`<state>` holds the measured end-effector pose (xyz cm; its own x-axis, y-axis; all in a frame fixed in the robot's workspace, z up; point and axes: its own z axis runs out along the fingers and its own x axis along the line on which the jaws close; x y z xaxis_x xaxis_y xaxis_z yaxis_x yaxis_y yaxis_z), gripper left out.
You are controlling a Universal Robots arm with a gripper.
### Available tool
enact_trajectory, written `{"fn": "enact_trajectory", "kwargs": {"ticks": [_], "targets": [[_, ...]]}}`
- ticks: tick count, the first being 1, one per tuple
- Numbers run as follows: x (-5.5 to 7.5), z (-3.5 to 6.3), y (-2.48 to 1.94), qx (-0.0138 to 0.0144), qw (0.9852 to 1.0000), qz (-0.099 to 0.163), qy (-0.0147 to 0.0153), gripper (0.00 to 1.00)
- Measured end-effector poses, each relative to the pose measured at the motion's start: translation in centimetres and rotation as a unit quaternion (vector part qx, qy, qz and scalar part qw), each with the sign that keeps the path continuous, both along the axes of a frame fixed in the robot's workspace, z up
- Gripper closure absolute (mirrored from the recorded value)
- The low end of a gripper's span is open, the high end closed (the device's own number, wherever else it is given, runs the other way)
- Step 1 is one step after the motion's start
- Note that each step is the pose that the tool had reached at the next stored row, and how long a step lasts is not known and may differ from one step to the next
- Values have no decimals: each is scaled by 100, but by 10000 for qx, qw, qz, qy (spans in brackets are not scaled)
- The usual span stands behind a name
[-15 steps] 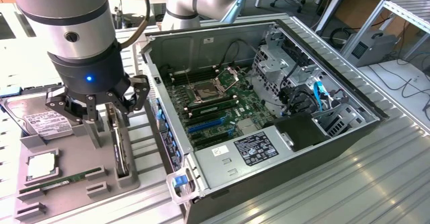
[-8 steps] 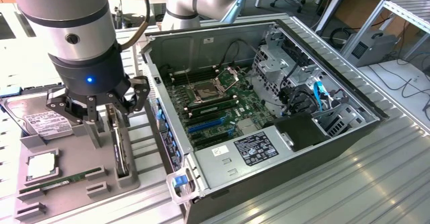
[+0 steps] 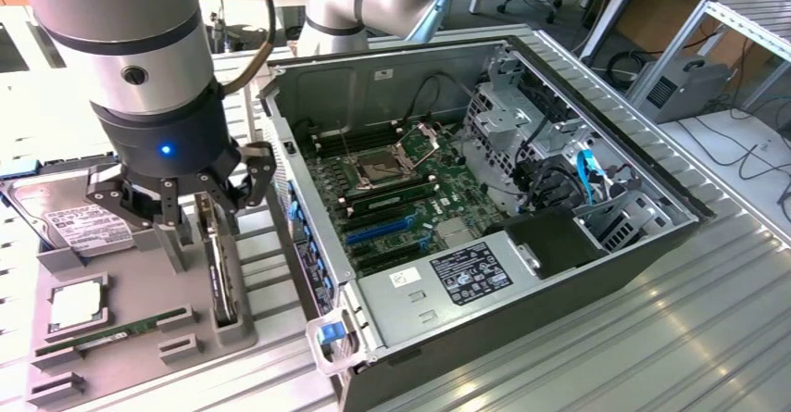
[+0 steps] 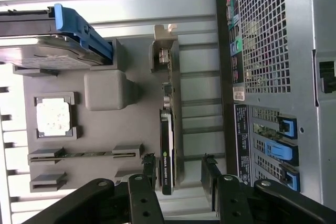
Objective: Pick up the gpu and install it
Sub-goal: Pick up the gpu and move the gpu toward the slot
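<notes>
Beside the claw [image 3: 195, 216] stands the open computer case [image 3: 370, 88]. The exterior view gives us its motherboard [image 3: 395, 199], and the wrist view its perforated rear panel [image 4: 273, 40]. Under the claw lies the gray fixture tray [image 3: 136, 356], with the hard drive [image 3: 74, 218] on the claw's side away from the case. The gpu [image 4: 167, 148] stands on edge directly below the claw, between fingers [image 4: 210, 169] spread apart and not clamping it. Past it from the case sits the CPU [image 3: 77, 303].

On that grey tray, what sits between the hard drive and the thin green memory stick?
A square processor chip in its own recess lies between the hard drive and the memory stick; both the exterior and wrist views show it.
</notes>
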<state>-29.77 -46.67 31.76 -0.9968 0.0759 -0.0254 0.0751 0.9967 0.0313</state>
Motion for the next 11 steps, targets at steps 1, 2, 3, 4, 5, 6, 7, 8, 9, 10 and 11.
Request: {"fn": "enact_trajectory", "kwargs": {"ticks": [1,2,3,4,5,6,7,8,9,10,11], "targets": [[0,-4,0,0,10000,0,0,52],[0,-9,0,0,10000,0,0,52],[0,-11,0,0,10000,0,0,52],[0,-14,0,0,10000,0,0,52],[0,-16,0,0,10000,0,0,52],[0,-19,0,0,10000,0,0,52],[0,-21,0,0,10000,0,0,52],[0,-24,0,0,10000,0,0,52],[0,-26,0,0,10000,0,0,52],[0,-28,0,0,10000,0,0,52],[0,-31,0,0,10000,0,0,52]]}}
